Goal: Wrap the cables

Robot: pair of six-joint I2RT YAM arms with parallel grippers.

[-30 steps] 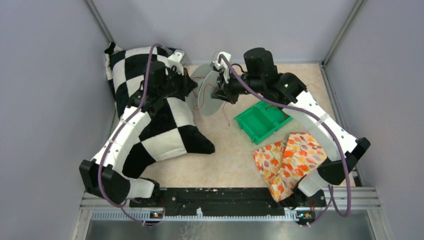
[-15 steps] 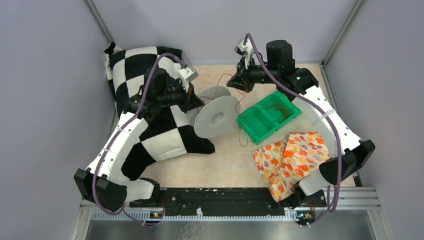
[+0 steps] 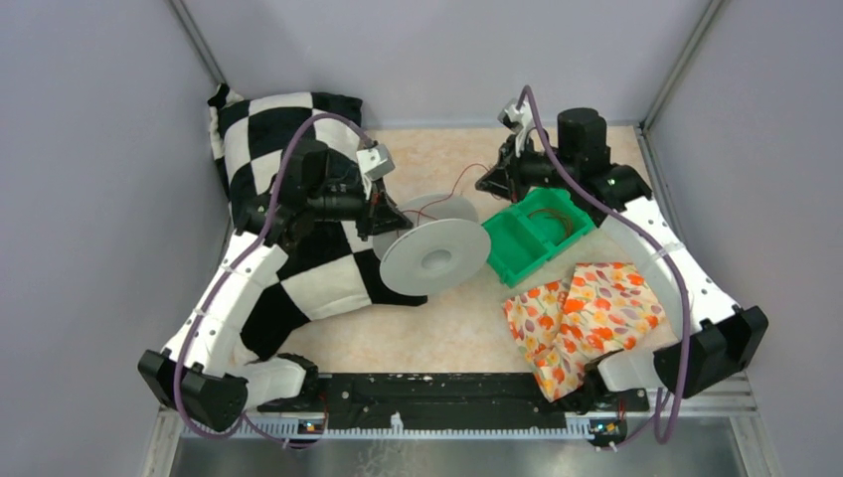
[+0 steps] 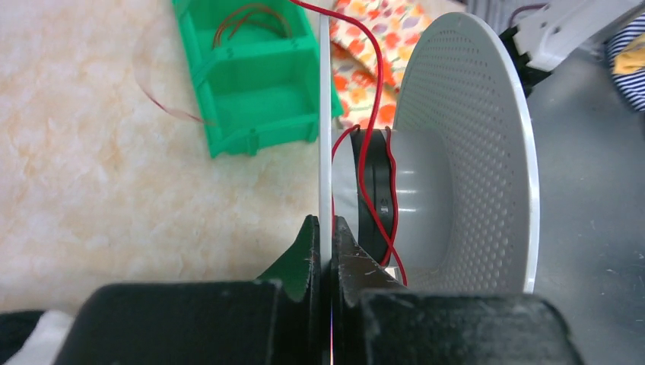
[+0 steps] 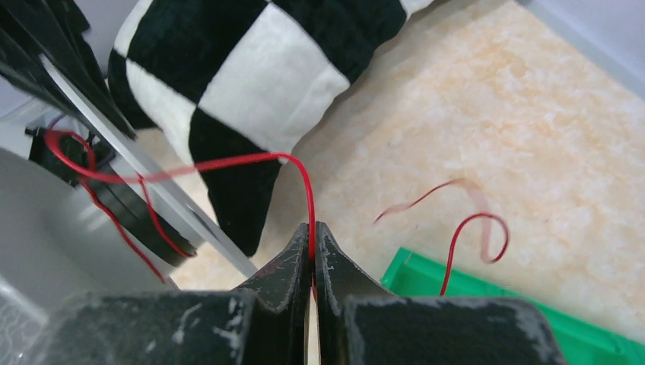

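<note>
My left gripper (image 3: 383, 212) is shut on the thin far flange of a grey-white spool (image 3: 432, 258), held tilted above the table; the jaws (image 4: 325, 228) pinch the flange edge. A thin red cable (image 3: 452, 194) loops round the spool's hub (image 4: 378, 91) and runs up to my right gripper (image 3: 494, 182), which is shut on it (image 5: 312, 232). The cable arcs from the spool (image 5: 46, 220) to the pinch (image 5: 228, 162). Its free end curls past the jaws (image 5: 479, 228). More reddish-brown cable loops (image 3: 549, 214) lie in the green bin (image 3: 517, 260).
A black-and-white checkered pillow (image 3: 298, 268) lies under the left arm. A floral cloth (image 3: 577, 318) lies at the near right, beside the green bin (image 4: 255, 84). Grey walls close in the table on three sides.
The left arm has carried the spool nearer and to the right, tilting it flatter. The right gripper has moved right with the red cable, drawing it out from the hub.
</note>
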